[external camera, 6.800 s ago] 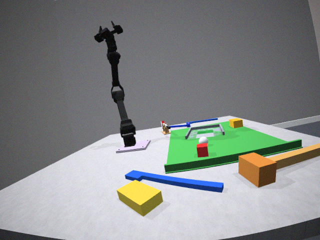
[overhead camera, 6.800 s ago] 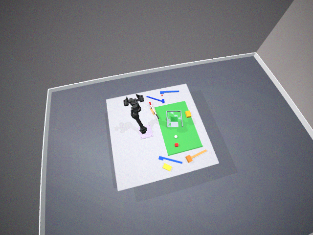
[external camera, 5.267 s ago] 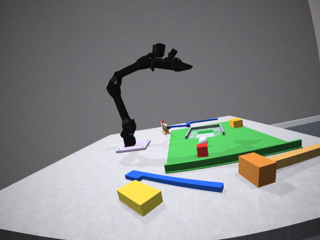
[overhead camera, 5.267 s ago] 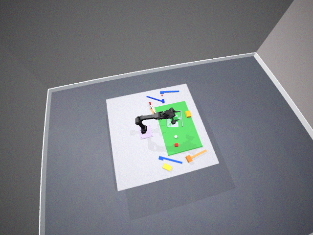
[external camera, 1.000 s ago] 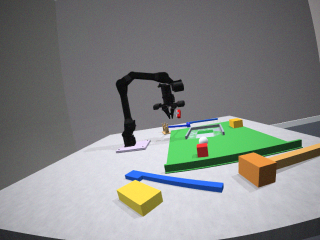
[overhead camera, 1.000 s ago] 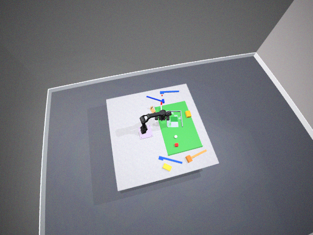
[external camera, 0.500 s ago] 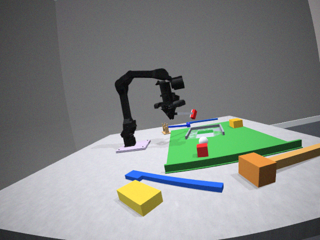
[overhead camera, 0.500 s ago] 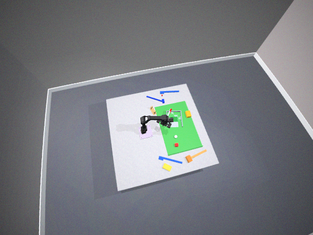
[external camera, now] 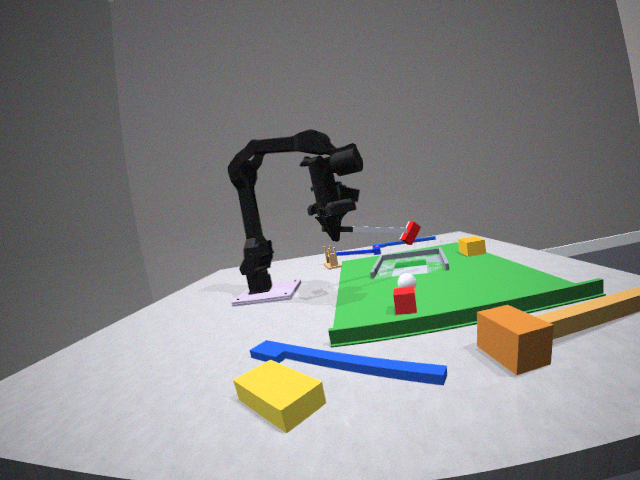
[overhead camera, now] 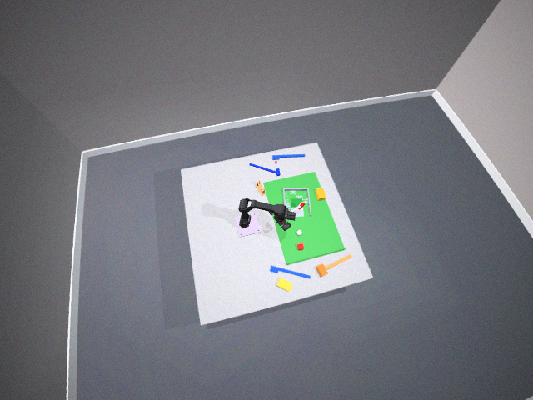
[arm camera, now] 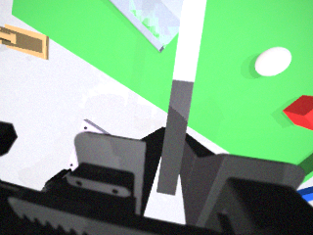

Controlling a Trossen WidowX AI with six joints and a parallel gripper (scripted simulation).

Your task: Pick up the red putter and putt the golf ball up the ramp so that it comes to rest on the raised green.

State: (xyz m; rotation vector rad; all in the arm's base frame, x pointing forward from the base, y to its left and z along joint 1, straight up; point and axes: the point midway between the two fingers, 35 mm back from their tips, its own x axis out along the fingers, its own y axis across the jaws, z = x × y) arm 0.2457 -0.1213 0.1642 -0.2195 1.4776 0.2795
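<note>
My gripper (external camera: 333,232) (arm camera: 171,132) is shut on the dark grip of the red putter (overhead camera: 301,205) (external camera: 410,233) (arm camera: 190,46). The putter is held up in the air, its pale shaft nearly level and its red head high above the green mat (overhead camera: 322,234) (external camera: 465,289) (arm camera: 220,113). The white golf ball (overhead camera: 299,232) (external camera: 406,281) (arm camera: 273,62) rests on the mat between the red cube (overhead camera: 300,247) (external camera: 404,300) (arm camera: 300,113) and the walled area. The raised green (overhead camera: 296,202) (external camera: 410,263) shows as a darker green square inside grey walls (overhead camera: 310,208) (external camera: 443,258).
A wooden stand (overhead camera: 260,187) (external camera: 331,258) (arm camera: 36,44) is beside the mat. A yellow-orange block (overhead camera: 320,194) (external camera: 471,246) sits at its far edge. Blue sticks (overhead camera: 290,272) (external camera: 356,362), an orange mallet (overhead camera: 321,269) (external camera: 514,338) and a yellow block (overhead camera: 284,284) (external camera: 279,390) lie around the mat.
</note>
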